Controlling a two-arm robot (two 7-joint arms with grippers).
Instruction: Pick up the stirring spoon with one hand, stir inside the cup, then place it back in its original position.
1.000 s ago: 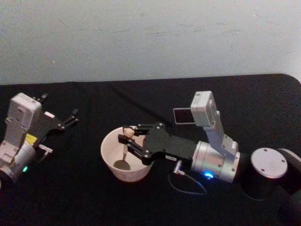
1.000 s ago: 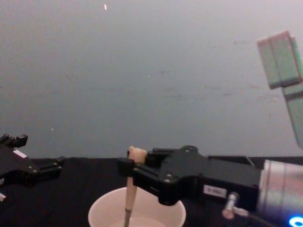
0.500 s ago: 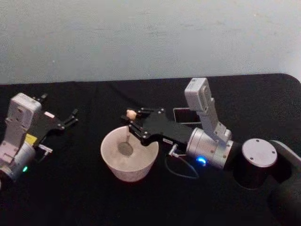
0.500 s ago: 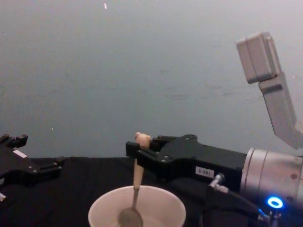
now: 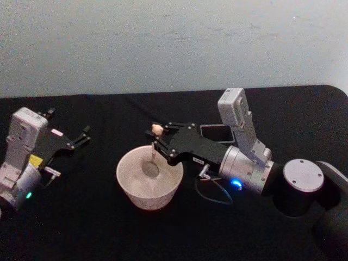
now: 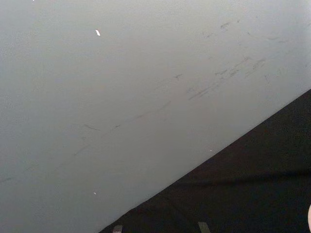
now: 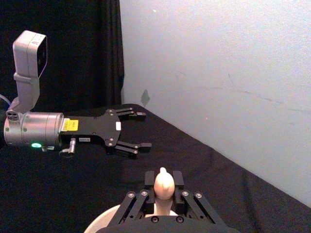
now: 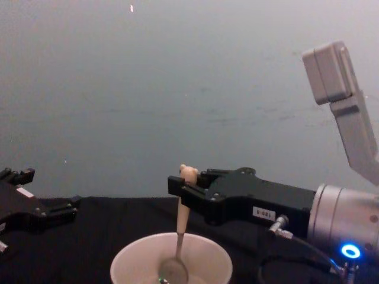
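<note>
The right gripper (image 5: 156,137) pinches the small bear-topped stirring spoon (image 8: 180,222) just under its beige bear head. The thin neck hangs straight down from the jaws and the shiny round bowl sits low inside the wide cream-white cup (image 5: 147,198) directly beneath them. You cannot tell whether the bowl touches the cup's bottom.

From the chest view you get the side profile: an upright spoon, the bear head poking just above the jaws, and the gripper held level above the rim. The head view gives you what that angle lacks, the tall dark grey square holder (image 5: 216,132). It stands back from the jaws beside the gripper's body, apart from the cup.

The right wrist view looks along the fingers (image 7: 149,180), pressed on either side of the bear head. Beyond them is the left gripper (image 7: 142,130), well clear of the spoon with its jaws spread.

The right arm reaches in from your right, forearm low over the black-draped table (image 5: 81,217), gripper pointing toward the robot's left with its wrist camera standing above. The left arm sits at the far left of the table, gripper level.

The left wrist view offers you a pale grey wall (image 6: 146,87) and black cloth.
</note>
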